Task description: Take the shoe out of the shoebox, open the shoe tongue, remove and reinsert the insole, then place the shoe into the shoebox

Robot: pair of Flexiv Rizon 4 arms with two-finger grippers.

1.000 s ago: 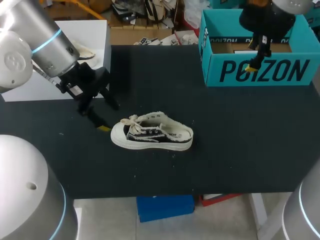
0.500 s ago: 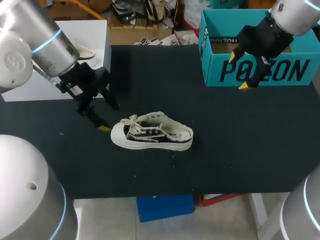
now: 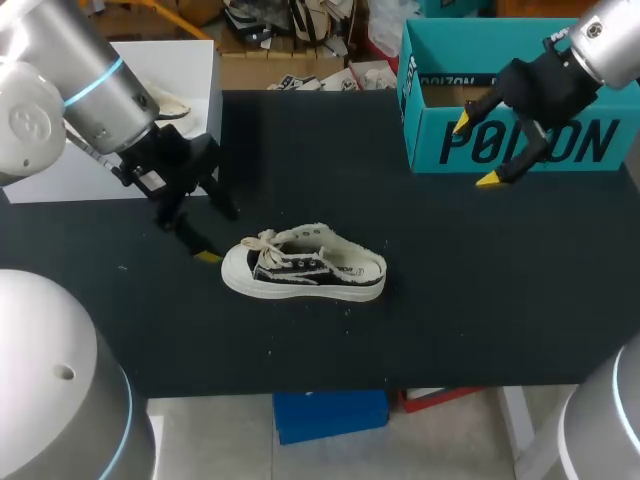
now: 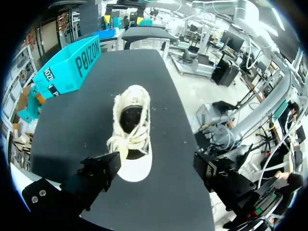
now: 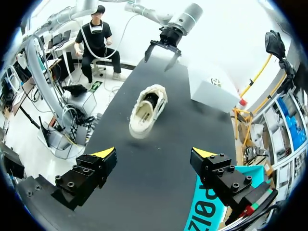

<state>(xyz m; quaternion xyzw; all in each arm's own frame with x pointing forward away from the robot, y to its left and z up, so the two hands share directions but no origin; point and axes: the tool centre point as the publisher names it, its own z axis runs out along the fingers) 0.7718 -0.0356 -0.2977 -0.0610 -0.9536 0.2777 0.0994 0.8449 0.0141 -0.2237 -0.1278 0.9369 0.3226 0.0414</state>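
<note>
A: Where do we have the shoe?
B: It sits on its sole on the worktop, outside the box, with its toe toward our left arm and its heel toward the right.
A: And our left tool?
B: Spread and pinching nothing. It hovers well above the worktop, near the toe.
A: And our right tool?
B: Spread too, and bare. It hangs before the box's front wall, well apart from the shoe.
</note>
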